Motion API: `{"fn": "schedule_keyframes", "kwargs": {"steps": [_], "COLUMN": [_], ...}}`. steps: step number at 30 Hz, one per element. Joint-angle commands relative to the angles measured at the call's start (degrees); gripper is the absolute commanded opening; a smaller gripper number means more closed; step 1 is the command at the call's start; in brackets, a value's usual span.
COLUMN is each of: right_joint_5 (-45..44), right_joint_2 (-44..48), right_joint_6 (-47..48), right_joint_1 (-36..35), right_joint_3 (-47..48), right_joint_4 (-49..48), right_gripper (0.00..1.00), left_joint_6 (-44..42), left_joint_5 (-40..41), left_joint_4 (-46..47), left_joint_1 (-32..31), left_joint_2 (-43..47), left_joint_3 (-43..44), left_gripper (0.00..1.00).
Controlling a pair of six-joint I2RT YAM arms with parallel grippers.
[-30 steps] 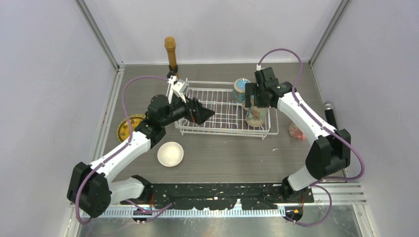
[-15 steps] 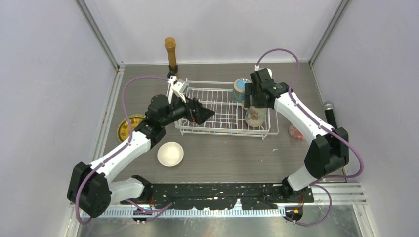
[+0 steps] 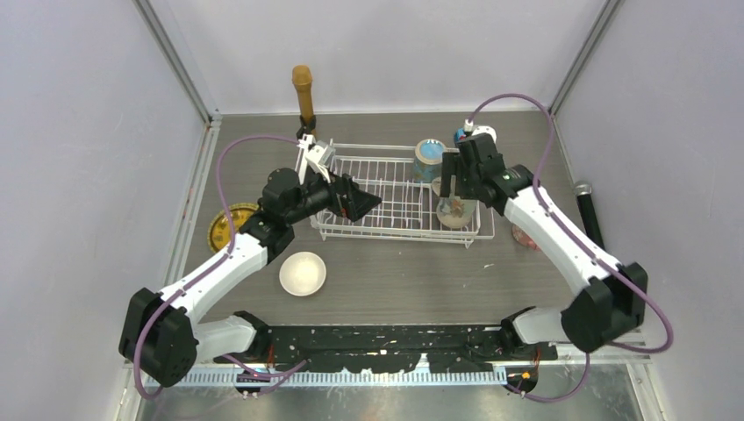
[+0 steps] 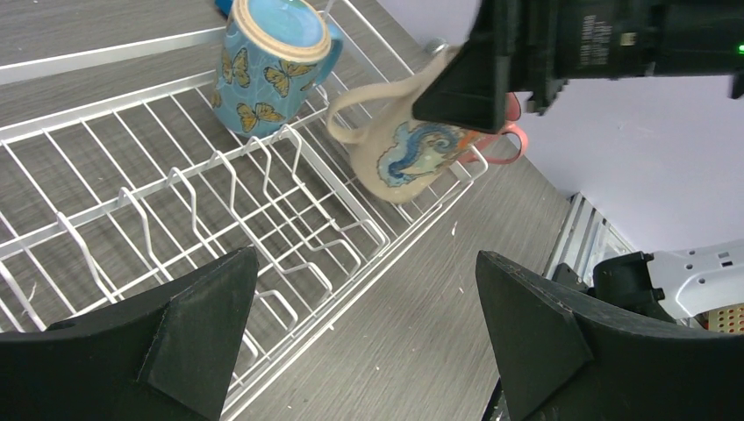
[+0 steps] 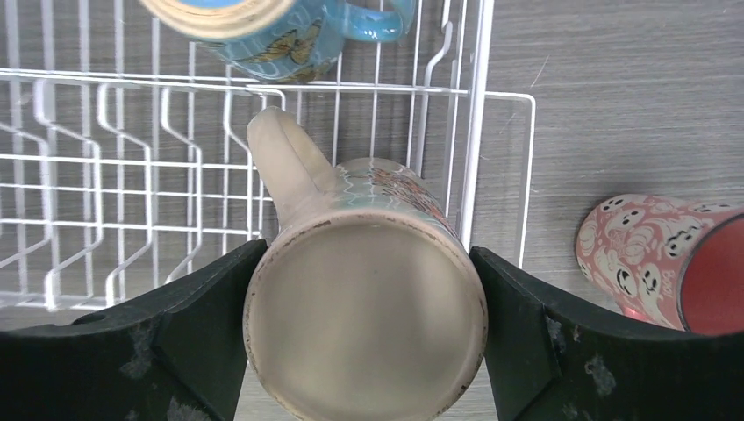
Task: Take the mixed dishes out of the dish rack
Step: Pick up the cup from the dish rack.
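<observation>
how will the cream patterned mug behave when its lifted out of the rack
The cream glazed mug with the blue pattern looks rigid ceramic, so probably stiff, and breakable if dropped. Its round, smooth wall between the right fingers may slip or twist. The loop handle lies near the white wire rack bars and could snag.

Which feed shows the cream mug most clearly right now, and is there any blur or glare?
Right wrist: cream mug sharp, evenly lit, no glare, large in the frame. Left wrist: mug in focus, left claw dark with little detail. Top view: mug small, partly hidden under the right arm, shadows faint.
</observation>
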State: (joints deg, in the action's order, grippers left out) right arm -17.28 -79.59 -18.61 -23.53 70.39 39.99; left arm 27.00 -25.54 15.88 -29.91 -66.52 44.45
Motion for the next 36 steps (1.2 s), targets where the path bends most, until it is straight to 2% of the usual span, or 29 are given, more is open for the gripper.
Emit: {"fn": "schedule_keyframes", "kwargs": {"steps": [1, 8, 15, 19, 23, 25, 29, 32, 36], "right_joint_5": [-2.4, -0.1, 10.9, 18.9, 26.8, 30.3, 31.0, 32.0, 34.2], "right_joint_2": [11.2, 21.0, 26.4, 27.3, 26.5, 25.7, 24.0, 23.1, 22.6], "right_joint_6": [-0.4, -2.1, -6.3, -9.8, -12.2, -13.3, -13.0, -12.0, -10.9], "right_joint_1": [-0.3, -0.3, -0.2, -0.1, -0.1, -0.1, -0.1, -0.1, -0.1], "right_joint_3": [-1.6, -7.9, -11.3, -10.9, -9.8, -9.5, -8.6, -7.8, -6.9], "right_joint_4": [-11.4, -19.9, -25.8, -27.3, -27.7, -27.8, -26.6, -26.0, -25.0], "right_gripper": [0.01, 0.01, 0.01, 0.01, 0.01, 0.01, 0.01, 0.01, 0.01], "left_joint_6": [0.2, 1.0, -0.9, -6.6, -15.8, -17.0, -18.7, -20.5, -19.8], "left_joint_5": [-0.4, -1.4, -7.4, -13.6, -20.6, -20.3, -18.1, -18.7, -30.4], "left_joint_4": [1.5, 2.1, 3.3, 3.4, -1.2, -1.4, -7.6, -7.1, -7.3], "left_joint_1": [-0.2, -0.2, -0.2, -0.2, -0.2, -0.2, -0.1, 0.2, 0.9], "left_joint_2": [0.7, 0.0, -1.7, -3.3, -6.2, -8.3, -14.4, -16.7, -20.0], "left_joint_3": [1.8, 2.5, 5.0, 8.5, 13.2, 14.6, 18.9, 19.2, 21.8], "left_gripper": [1.00, 1.00, 1.00, 1.00, 1.00, 1.00, 0.97, 0.96, 0.89]}}
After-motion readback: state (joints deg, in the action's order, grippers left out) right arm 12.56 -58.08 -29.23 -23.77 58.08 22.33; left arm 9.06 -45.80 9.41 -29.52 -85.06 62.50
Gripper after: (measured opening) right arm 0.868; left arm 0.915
